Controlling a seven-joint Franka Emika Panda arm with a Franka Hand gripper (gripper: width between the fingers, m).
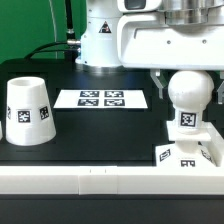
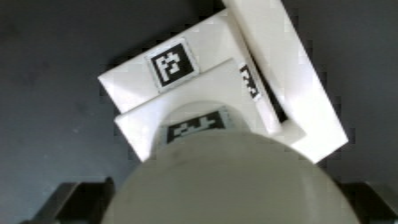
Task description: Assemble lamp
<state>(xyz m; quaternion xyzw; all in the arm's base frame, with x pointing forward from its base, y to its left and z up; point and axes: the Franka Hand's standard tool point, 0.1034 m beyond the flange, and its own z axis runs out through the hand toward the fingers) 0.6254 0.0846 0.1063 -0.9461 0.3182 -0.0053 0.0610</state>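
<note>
The white rounded bulb (image 1: 188, 100) stands upright with its tagged stem down on the flat square base (image 1: 185, 157) at the exterior view's lower right. I cannot tell whether the stem is seated in it. My gripper (image 1: 188, 82) comes from above, and its jaws close on the bulb's round head. In the wrist view the bulb (image 2: 222, 175) fills the space between the dark fingers (image 2: 80, 205), with the tagged base (image 2: 196, 65) below it. The tapered shade (image 1: 28, 110) stands rim down at the exterior view's left, well apart.
The marker board (image 1: 103, 99) lies flat in the middle of the black table. A white wall (image 1: 80, 180) runs along the near edge beside the base. The arm's white pedestal (image 1: 100, 40) stands at the back.
</note>
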